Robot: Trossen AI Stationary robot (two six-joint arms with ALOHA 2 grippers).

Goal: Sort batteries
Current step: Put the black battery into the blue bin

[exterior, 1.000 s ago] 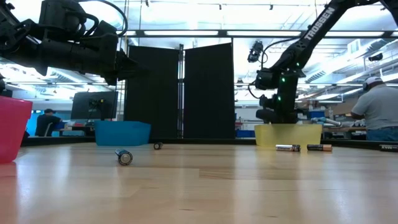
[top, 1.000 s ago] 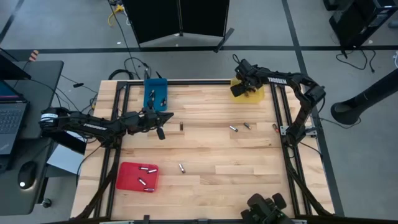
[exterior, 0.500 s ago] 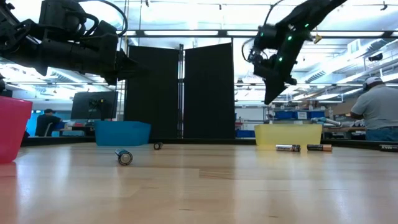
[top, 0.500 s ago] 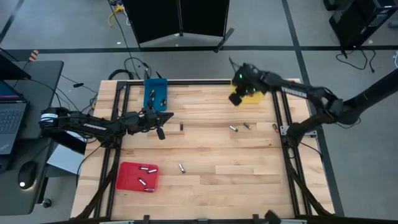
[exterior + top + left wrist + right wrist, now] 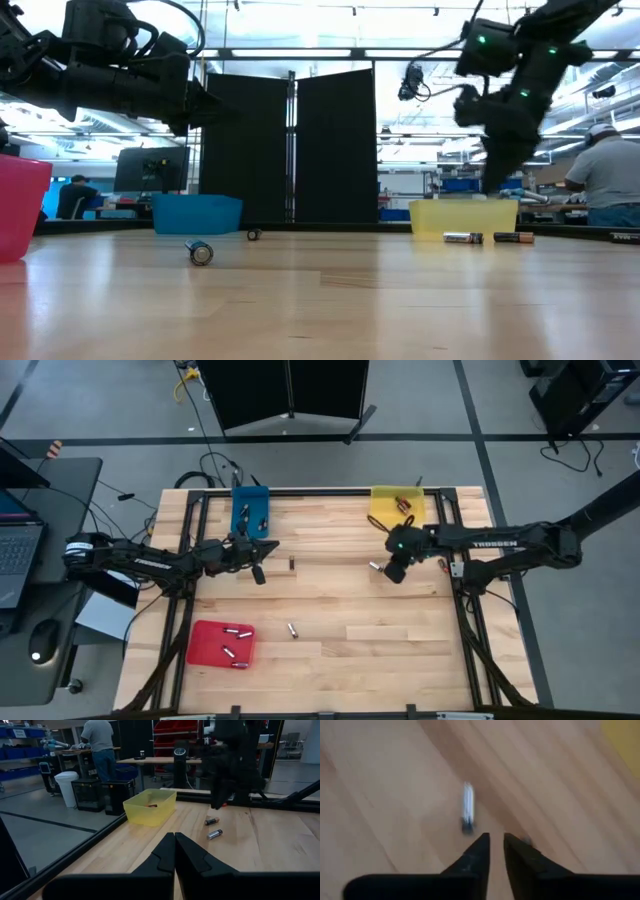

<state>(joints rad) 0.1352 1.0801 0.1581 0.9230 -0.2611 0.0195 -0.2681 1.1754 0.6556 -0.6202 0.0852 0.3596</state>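
Note:
Several small batteries lie on their sides on the wooden table: two (image 5: 376, 567) (image 5: 397, 561) right of centre, one (image 5: 442, 565) by the right rail, one (image 5: 292, 564) mid-table, one (image 5: 292, 629) nearer. Others lie in the red tray (image 5: 205, 645), blue tray (image 5: 251, 500) and yellow tray (image 5: 385, 510). My right gripper (image 5: 393, 572) hovers above the pair right of centre, narrowly open; its wrist view shows a silvery battery (image 5: 468, 805) ahead of the fingertips (image 5: 496, 837). My left gripper (image 5: 258, 570) waits shut near the blue tray, touching nothing (image 5: 174, 836).
Black frame rails (image 5: 452, 550) run along the table's edges. The low view shows a battery (image 5: 200, 252) on the bare near boards and two more (image 5: 462, 238) (image 5: 513, 238) before the yellow tray (image 5: 463, 215). A person (image 5: 610, 175) stands in the room beyond.
My right gripper has left the yellow tray at the far right corner, risen, then swung toward the table's near edge and come down over the two batteries right of centre. The left arm has kept still.

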